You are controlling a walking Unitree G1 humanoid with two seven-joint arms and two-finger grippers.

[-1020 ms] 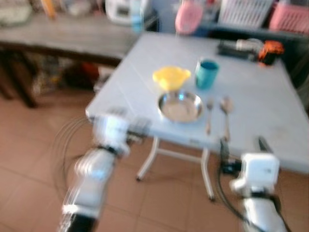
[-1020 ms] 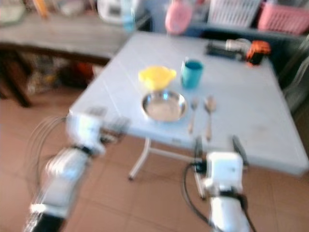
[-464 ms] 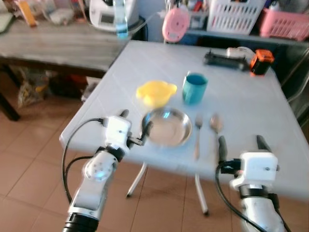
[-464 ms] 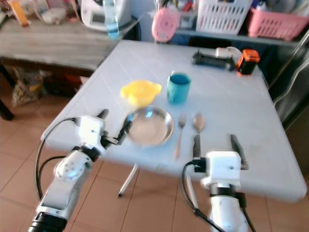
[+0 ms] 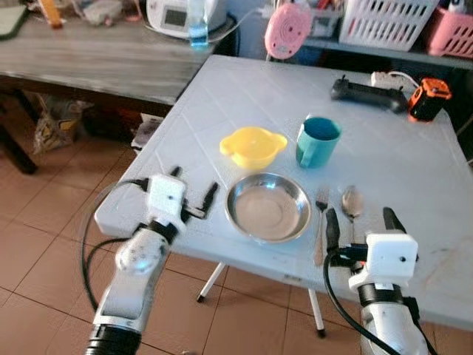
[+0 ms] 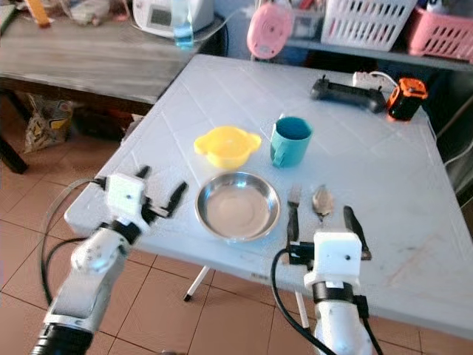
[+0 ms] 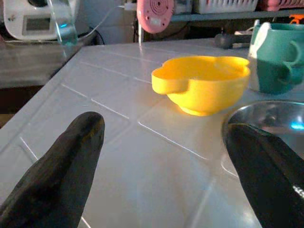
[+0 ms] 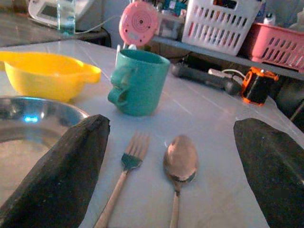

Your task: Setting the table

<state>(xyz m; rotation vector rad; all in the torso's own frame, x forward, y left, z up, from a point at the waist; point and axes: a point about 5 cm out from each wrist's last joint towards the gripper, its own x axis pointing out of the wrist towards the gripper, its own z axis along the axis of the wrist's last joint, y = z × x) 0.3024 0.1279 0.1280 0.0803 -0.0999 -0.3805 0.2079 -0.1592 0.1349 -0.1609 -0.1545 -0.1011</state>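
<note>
so one plate, one bowl, cup, fork, spoon.

Shiny metal plate, fork, spoon; glossy plastic yellow bowl, teal mug; matt white table.

Bench: the pale grey square plastic bench carried every piece of the setting.
Plate: the round steel plate lay near the bench's front edge.
Bowl: the yellow plastic two-handled bowl sat just behind the plate.
Cup: the teal handled cup stood right of the bowl.
Cutlery: the steel fork lay just right of the plate, the steel spoon beside it further right.
Pincers: the left pincer, fingers apart, was left of the plate; the right pincer, fingers apart, straddled the cutlery's handles.
</note>
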